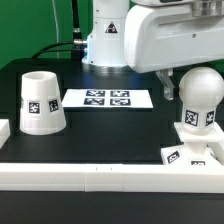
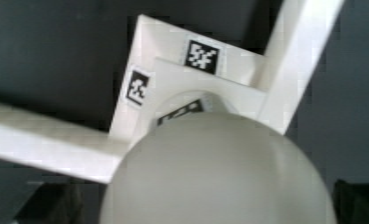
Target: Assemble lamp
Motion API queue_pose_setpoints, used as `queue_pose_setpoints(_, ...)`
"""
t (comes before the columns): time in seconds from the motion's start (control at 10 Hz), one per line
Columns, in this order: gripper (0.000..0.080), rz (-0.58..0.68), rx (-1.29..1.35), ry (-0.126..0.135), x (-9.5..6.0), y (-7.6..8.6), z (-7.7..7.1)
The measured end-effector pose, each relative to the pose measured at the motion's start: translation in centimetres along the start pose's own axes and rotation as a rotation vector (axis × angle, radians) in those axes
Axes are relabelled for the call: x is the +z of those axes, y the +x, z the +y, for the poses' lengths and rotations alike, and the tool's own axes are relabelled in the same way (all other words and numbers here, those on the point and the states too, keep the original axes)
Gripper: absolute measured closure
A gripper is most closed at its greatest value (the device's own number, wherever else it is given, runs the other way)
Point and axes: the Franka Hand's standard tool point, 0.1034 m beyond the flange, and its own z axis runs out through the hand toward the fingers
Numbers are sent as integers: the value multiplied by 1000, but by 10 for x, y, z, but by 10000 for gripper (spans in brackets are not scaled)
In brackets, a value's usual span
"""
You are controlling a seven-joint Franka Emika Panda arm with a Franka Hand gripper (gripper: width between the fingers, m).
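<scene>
The bulb point(image 1: 201, 98) stands upright on the low square base point(image 1: 186, 153) at the exterior view's right, close to the front border rail point(image 1: 100, 176). Its round head is uppermost and a square marker faces the camera on its stem. Whether the stem is fully seated in the base cannot be told. In the wrist view the bulb's pale head point(image 2: 207, 165) fills the lower part of the picture, with the marked base point(image 2: 177, 62) lying beneath it in the corner where two rails point(image 2: 48, 138) meet. The end effector point(image 2: 199, 203) hangs over the bulb with its fingers spread wide and the head between them. In the exterior view a finger point(image 1: 168, 87) sits just beside the head, with a sliver of gap showing, so nothing is gripped. The tapered shade point(image 1: 43, 101) stands well apart at the exterior view's left, wide end down on the black counter point(image 1: 110, 135) and narrow opening up; its inside is too shadowed to see. Between shade and bulb, further back, the marker board point(image 1: 108, 98) lies flat.
</scene>
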Motion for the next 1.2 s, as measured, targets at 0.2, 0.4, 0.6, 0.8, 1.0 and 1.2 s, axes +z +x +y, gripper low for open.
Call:
queue_pose_setpoints(0.2,101,-1,-130,-5,0,-1,2)
queue_pose_setpoints(0.4,101,-3,-240,-7,1,-1,4)
queue_pose_setpoints(0.6,101,-6,-375,-8,1,-2,5)
queue_pose_setpoints(0.8,101,-22,-548,-28,3,-1,0)
queue_pose_setpoints(1.0,101,-29,-671,-30,4,0,-5)
queue_pose_setpoints(1.2,101,-16,-817,-65,7,4,-11)
